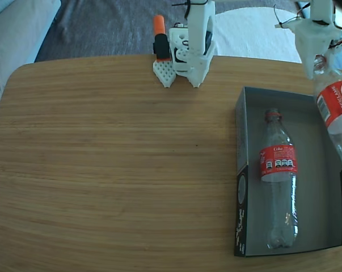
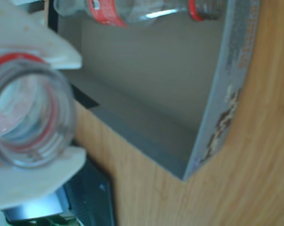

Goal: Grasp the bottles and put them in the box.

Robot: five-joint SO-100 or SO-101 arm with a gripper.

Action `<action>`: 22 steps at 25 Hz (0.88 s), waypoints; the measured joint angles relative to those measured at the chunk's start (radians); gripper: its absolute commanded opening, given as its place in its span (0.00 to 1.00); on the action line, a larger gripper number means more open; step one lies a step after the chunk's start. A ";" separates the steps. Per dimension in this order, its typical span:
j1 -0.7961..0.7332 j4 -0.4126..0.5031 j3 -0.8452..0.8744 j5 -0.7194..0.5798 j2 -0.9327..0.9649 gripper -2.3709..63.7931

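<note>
- The tool is at the top right of the fixed view, above the far right corner of the box; its white fingers are clamped on the neck of the held bottle
- In the wrist view the held bottle's open mouth faces the camera, with a white finger above and another below the red neck ring
- The held bottle hangs tilted in the fixed view, neck up, red label over the box's right wall, lower body running off the right edge
- The second bottle lies flat inside the box, neck toward the far end, label up
- The box sits on the right side of the wooden counter
- The arm's white base with an orange part rests at the counter's far edge, well apart from the box
</note>
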 measured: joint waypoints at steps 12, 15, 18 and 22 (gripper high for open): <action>-0.049 -0.126 0.095 0.000 -0.098 0.04; -0.038 -0.126 0.095 0.000 -0.133 0.04; 0.015 -0.126 0.075 0.000 -0.183 0.04; 0.046 -0.126 0.012 0.002 -0.233 0.04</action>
